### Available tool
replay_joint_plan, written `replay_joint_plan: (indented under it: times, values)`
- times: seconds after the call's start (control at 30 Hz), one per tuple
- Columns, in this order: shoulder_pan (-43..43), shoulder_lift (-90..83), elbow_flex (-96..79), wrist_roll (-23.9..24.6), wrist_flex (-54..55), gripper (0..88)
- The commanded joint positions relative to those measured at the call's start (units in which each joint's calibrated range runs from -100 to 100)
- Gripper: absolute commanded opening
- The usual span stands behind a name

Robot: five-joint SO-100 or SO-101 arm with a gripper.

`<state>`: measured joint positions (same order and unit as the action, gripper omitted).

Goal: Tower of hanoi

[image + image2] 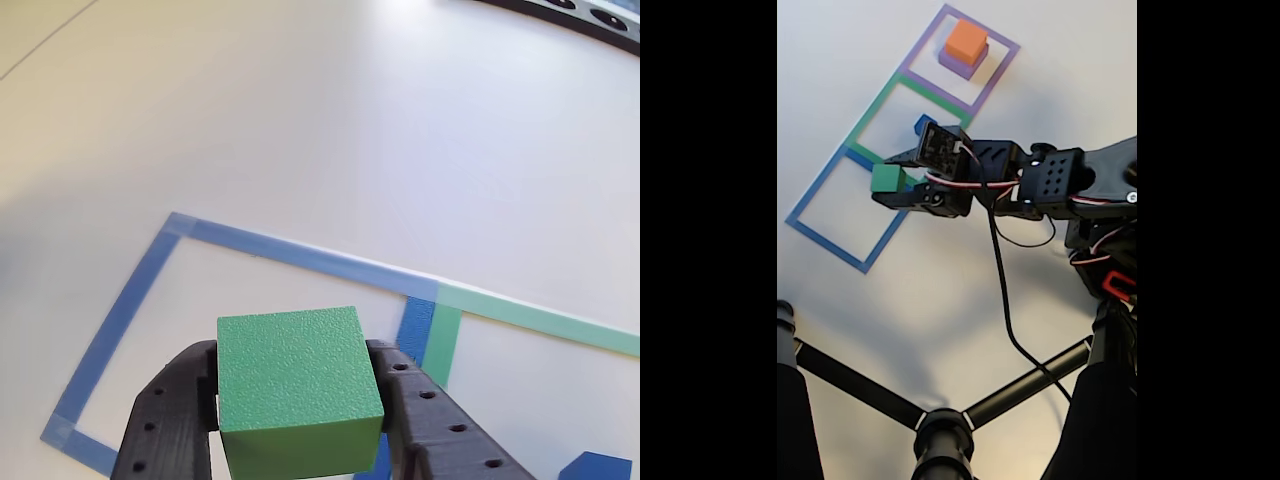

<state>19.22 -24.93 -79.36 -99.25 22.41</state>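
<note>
1. Your green cube (297, 390) sits squarely between the two black fingers (165, 420), which press against its left and right faces in the other view; its top face and front face are fully exposed.
2. The fingers are closed on the green cube and nothing else touches it; the cube looks lifted off the surface, though you cannot judge how far.
3. In the fixed view the same green cube (887, 179) shows at the tip of the gripper (895, 182), over the seam between the blue taped square (824, 190) and the green taped square (878, 100).
4. In the other view, under the cube you see the blue taped square (120, 315) on the white surface (330, 120), with the green taped square (520, 312) joining it to the right.
5. A blue block (597, 467) shows at the bottom right corner of the other view; in the fixed view it peeks out just above the gripper (920, 124), inside the green square.
6. Farther along the row in the fixed view, a purple taped square (1002, 44) holds an orange cube (966, 41) stacked on a purple block (962, 66).
7. The arm (1060, 185) reaches in from the right edge of the fixed view, a black cable (1002, 290) trailing below it.
</note>
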Motion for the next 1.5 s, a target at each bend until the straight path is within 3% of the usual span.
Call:
replay_joint_plan:
  times: [0.0, 0.33, 1.47]
  values:
    - [1.40, 9.38, 0.54, -0.75, 14.05, 8.2]
    - [1.79, 29.33, 8.35, -0.75, 28.87, 7.9]
    - [1.71, 50.49, 16.89, -0.75, 43.76, 8.3]
